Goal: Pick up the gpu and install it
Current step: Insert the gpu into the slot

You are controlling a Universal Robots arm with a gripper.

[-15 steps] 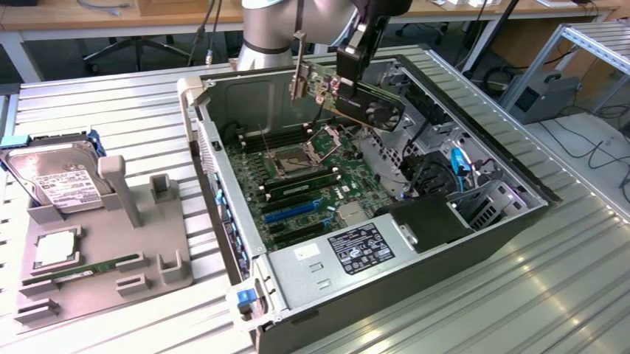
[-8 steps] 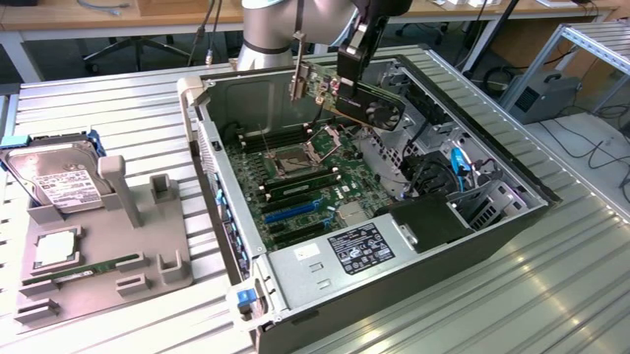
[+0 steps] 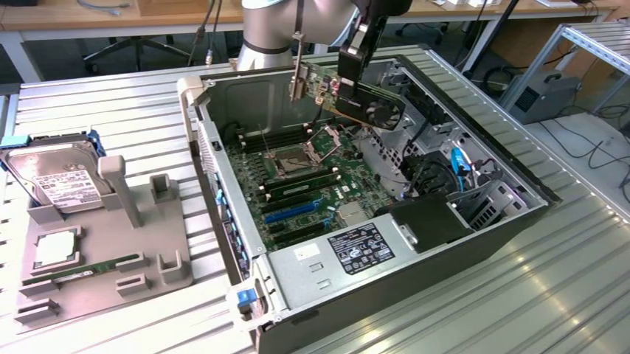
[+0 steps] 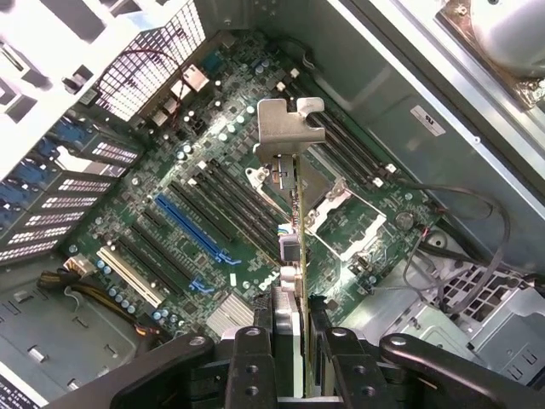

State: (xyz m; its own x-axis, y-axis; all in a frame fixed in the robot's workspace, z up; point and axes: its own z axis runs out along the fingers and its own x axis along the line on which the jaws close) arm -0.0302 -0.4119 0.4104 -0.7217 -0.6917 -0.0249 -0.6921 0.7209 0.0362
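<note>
Exterior view: the gripper (image 3: 350, 70) hangs over the open computer case (image 3: 443, 258), clenched on the upper edge of the gpu (image 3: 379, 103). The card is in the air above the motherboard (image 3: 305, 188), near the far end of the case, with its metal bracket (image 3: 294, 81) toward the exterior view's left. Well apart from the case, on the exterior view's left, a grey holder (image 3: 94, 295) on the table (image 3: 118, 110) carries a hard drive (image 3: 59, 181) and a green memory stick (image 3: 84, 269).

Wrist view: the two black fingers (image 4: 251, 358) pinch the gpu between them. The card shows edge-on, its bracket end farthest from the camera. Beneath it lie the motherboard's slots, among them a blue slot (image 4: 192, 230), and the processor socket (image 4: 341, 213). The card touches none of them.
</note>
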